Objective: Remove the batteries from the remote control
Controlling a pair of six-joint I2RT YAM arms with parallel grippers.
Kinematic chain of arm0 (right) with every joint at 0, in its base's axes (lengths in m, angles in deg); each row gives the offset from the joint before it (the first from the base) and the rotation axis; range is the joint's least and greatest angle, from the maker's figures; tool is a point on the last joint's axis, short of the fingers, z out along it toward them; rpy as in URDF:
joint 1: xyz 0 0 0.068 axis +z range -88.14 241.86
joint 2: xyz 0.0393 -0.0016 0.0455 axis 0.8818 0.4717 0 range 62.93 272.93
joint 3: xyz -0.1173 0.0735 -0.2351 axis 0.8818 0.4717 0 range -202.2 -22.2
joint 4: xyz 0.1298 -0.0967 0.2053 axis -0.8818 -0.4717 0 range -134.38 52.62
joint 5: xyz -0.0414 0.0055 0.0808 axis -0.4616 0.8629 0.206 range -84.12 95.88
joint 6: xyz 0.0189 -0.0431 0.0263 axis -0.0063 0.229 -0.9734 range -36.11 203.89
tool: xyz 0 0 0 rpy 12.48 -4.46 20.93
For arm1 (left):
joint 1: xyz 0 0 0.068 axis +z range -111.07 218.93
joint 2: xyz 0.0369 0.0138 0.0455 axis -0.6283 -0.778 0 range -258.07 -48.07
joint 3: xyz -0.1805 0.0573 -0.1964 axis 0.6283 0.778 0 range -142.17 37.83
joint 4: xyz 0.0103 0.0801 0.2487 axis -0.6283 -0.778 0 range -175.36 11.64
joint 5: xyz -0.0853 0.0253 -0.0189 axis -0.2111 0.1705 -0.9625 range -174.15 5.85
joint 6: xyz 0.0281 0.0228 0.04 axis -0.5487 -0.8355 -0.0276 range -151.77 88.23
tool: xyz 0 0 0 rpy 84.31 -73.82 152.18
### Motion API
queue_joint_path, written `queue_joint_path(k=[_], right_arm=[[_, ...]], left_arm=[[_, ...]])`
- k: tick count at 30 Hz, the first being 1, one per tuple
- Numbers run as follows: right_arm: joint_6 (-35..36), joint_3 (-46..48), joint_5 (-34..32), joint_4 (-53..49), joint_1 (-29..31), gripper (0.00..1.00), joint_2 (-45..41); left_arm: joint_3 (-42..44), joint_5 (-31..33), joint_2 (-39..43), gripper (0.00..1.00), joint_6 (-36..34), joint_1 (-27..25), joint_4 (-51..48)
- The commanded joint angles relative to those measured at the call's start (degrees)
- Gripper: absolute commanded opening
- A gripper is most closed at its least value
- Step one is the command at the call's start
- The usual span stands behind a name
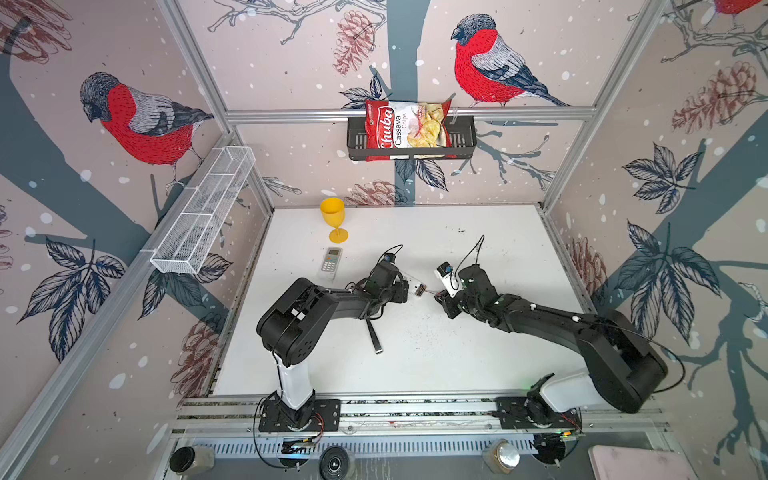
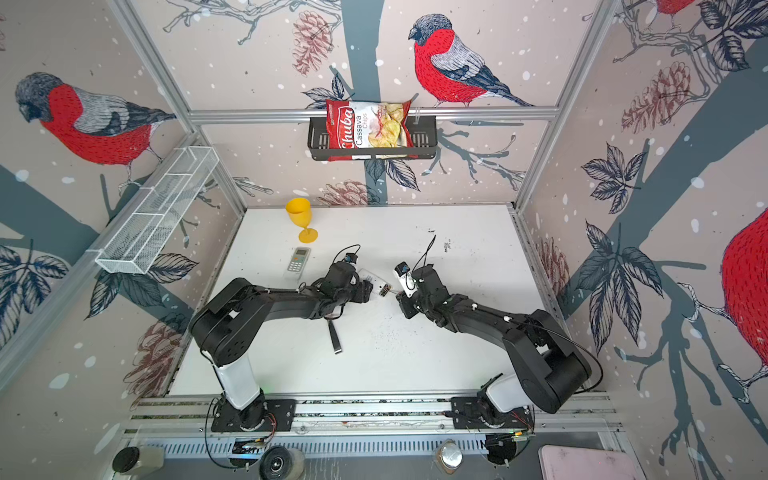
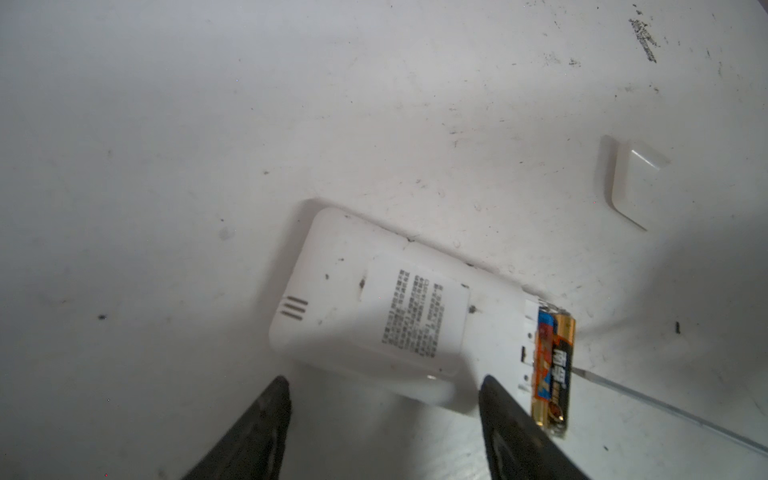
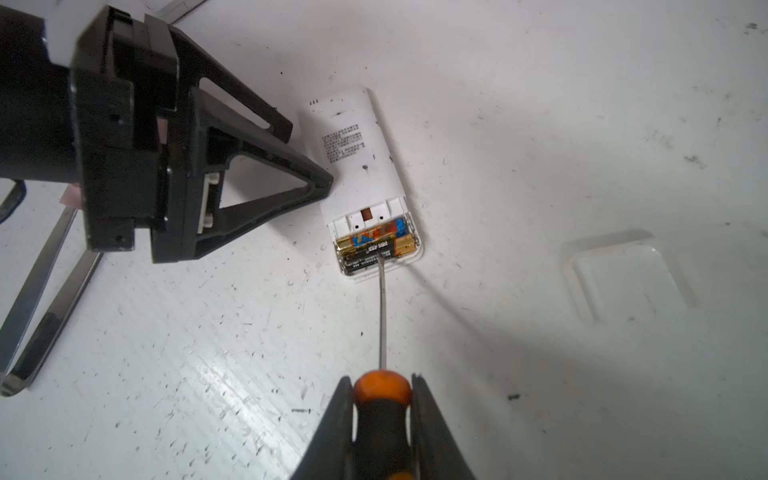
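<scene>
The white remote control (image 4: 361, 174) lies face down mid-table, also visible in both top views (image 1: 414, 286) (image 2: 374, 280). Its end compartment is uncovered and holds the batteries (image 4: 374, 245) (image 3: 555, 365), golden with black, orange and blue labels. My right gripper (image 4: 382, 382) (image 1: 441, 297) is shut on an orange-and-black screwdriver (image 4: 382, 403), whose thin shaft reaches to the batteries with its tip on them. My left gripper (image 3: 384, 380) (image 1: 405, 289) is open and holds nothing. It stands at the remote's long side, one fingertip (image 4: 326, 183) close against the casing.
A loose white cover (image 3: 636, 183) (image 4: 631, 278) lies beside the remote. A second remote (image 1: 331, 260) lies face up near a yellow goblet (image 1: 333, 216). A pair of metal tongs lies under the left arm. A chips bag (image 1: 409, 129) sits in the back wall basket.
</scene>
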Motion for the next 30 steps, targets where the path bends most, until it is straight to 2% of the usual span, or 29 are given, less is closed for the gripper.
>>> queue_joint_path(k=[1, 3, 6, 10, 16, 30], right_arm=[[-0.38, 0.11, 0.56, 0.45, -0.02, 0.0, -0.38], [-0.4, 0.03, 0.62, 0.22, -0.1, 0.0, -0.47], [-0.37, -0.03, 0.65, 0.02, -0.1, 0.0, -0.54], [-0.38, -0.08, 0.73, -0.42, -0.14, 0.0, -0.77], [-0.2, -0.11, 0.56, -1.62, -0.13, 0.0, -1.92], [0.17, -0.51, 0.91, -2.11, -0.18, 0.0, -1.2]], left_arm=[[0.71, 1.57, 2.12, 0.8, 0.43, 0.11, -0.59], [1.49, 2.26, 4.34, 0.86, 0.45, 0.12, -0.54], [0.86, 3.52, 6.45, 0.9, -0.35, 0.18, -2.31], [-0.34, 5.49, 6.35, 0.89, -1.01, 0.17, -3.84], [-4.14, 4.43, 2.49, 0.85, -3.85, 0.8, -6.71], [-8.28, -2.21, -2.49, 0.88, -7.71, 1.8, -9.38]])
